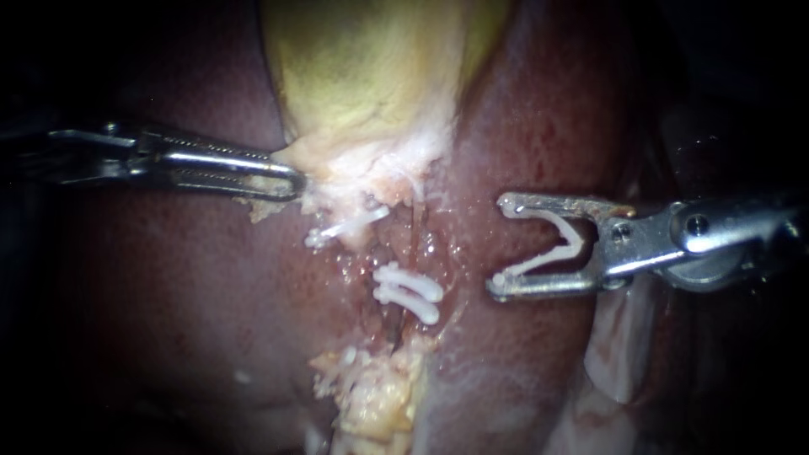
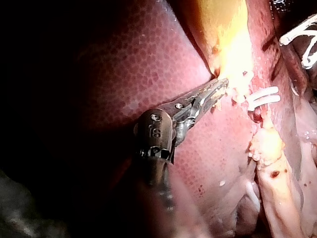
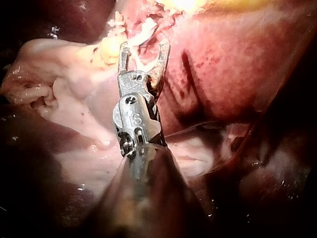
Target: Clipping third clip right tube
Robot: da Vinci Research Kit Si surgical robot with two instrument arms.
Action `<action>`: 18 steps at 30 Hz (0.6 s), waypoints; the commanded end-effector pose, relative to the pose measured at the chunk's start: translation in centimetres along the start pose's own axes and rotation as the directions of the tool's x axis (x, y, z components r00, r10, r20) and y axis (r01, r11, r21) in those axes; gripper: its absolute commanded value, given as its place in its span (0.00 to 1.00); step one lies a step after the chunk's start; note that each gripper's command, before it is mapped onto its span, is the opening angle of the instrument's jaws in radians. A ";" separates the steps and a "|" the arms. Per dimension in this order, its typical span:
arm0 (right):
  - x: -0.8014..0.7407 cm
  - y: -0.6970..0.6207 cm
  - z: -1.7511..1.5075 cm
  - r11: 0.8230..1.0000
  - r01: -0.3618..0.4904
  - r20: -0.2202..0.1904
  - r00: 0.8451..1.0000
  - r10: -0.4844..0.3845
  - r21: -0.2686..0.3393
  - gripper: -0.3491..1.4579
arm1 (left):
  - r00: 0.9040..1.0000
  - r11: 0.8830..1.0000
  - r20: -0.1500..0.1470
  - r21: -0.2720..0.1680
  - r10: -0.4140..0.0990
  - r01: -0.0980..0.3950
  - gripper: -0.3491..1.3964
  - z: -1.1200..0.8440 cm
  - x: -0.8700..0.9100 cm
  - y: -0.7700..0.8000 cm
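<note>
My left instrument (image 1: 291,181) comes in from the left, its jaws shut on the pale lower edge of the yellow gallbladder (image 1: 371,76); the left wrist view shows the same grip (image 2: 222,88). My right instrument (image 1: 501,246) hangs over the liver to the right of the dissected area. Its jaws stand wide apart with an open white clip (image 1: 552,248) seated between them, touching both. Two white clips (image 1: 409,291) lie side by side across the right tube. One more clip (image 1: 345,226) sits to the left, just below the gallbladder. In the right wrist view the jaws (image 3: 143,49) point toward those clips (image 3: 116,22).
Dark red liver (image 1: 168,320) lies on both sides of the dissected groove. Yellowish fatty tissue (image 1: 379,396) sits below the clips. Pale tissue (image 1: 615,354) hangs under my right instrument's shaft.
</note>
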 end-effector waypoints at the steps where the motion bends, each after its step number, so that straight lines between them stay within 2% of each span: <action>1: 0.00 0.00 0.00 1.000 0.000 0.000 1.000 0.000 0.000 0.47 | 1.000 1.000 0.000 -0.002 0.000 0.000 0.00 -0.02 0.01 0.01; 6: 0.00 0.00 0.00 1.000 0.000 -0.002 1.000 0.000 0.011 0.47 | 1.000 1.000 0.002 -0.009 -0.007 0.007 0.00 -0.27 0.14 0.09; 9: 0.00 0.03 0.03 0.998 0.006 -0.011 1.000 -0.005 0.057 0.47 | 1.000 1.000 -0.014 -0.001 -0.016 0.015 0.00 -0.47 0.26 0.15; 12: 0.00 0.06 0.09 0.991 -0.050 -0.018 0.998 0.053 0.125 0.47 | 0.999 1.000 -0.029 0.002 -0.023 0.023 0.00 -0.60 0.37 0.21; 18: -0.08 0.11 0.33 0.974 -0.164 -0.006 0.986 0.167 0.156 0.47 | 0.999 1.000 -0.039 0.003 -0.014 0.014 0.00 -0.63 0.42 0.28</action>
